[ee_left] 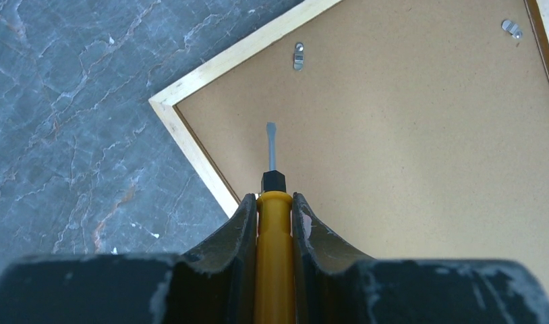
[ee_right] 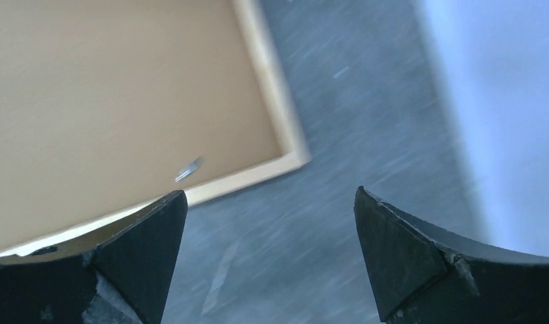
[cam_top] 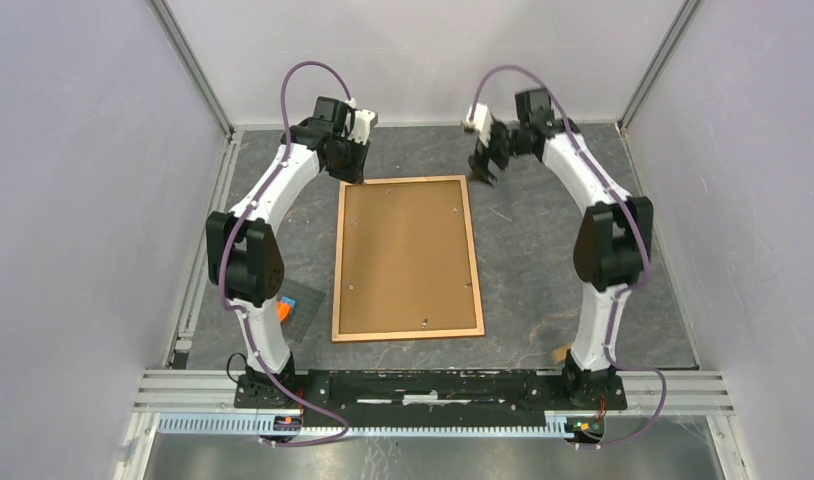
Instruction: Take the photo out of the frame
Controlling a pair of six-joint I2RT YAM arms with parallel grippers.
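The frame (cam_top: 408,258) lies face down in the middle of the table, its plain brown back up inside a narrow wooden border. The photo is hidden beneath that back. My left gripper (cam_top: 355,176) hangs over the frame's far left corner, shut on a yellow-handled screwdriver (ee_left: 274,256). The screwdriver's grey blade (ee_left: 270,145) points at the backing board, short of a small metal clip (ee_left: 299,55). My right gripper (cam_top: 483,168) is open beside the far right corner. In the right wrist view the open gripper (ee_right: 268,196) hovers over bare table, with the frame (ee_right: 123,101) and a clip (ee_right: 188,169) at upper left.
A small grey plate with an orange block (cam_top: 288,308) lies by the left arm's base. A small brown scrap (cam_top: 560,352) sits near the right arm's base. Grey walls close in the table on three sides, and a metal rail (cam_top: 433,385) runs along the near edge.
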